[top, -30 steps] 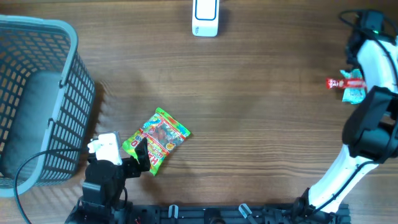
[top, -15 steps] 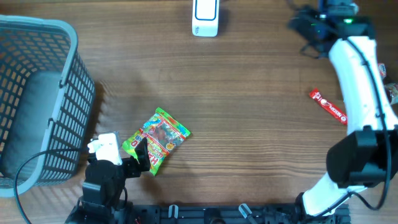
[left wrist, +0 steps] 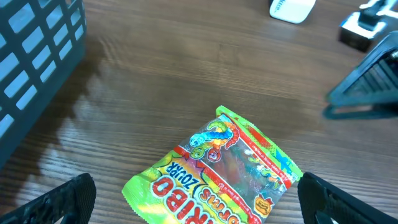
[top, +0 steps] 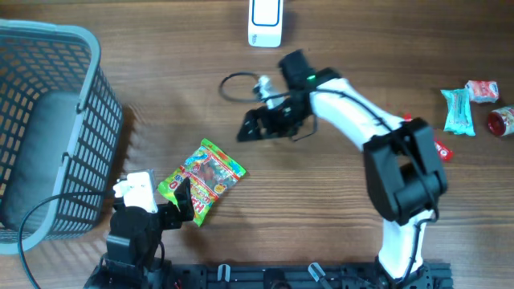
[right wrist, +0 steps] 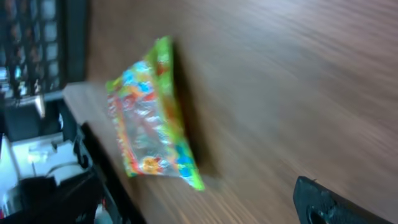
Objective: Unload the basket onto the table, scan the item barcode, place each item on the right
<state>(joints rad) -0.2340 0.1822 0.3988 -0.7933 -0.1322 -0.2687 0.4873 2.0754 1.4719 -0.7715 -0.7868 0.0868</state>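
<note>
right gripper is hovering wide open, empty, near the haribo bag lying flat, left gripper gaping empty just beside it; a shallow pinch is risking skidding the slick bag away.

A green candy bag bears upside-down lettering, partly cut off at the edge, reading "RIBO" and "ZOUR".

You are looking at a green candy bag showing red lettering; at nine o'clock, a grey-blue grid-patterned basket.
</note>
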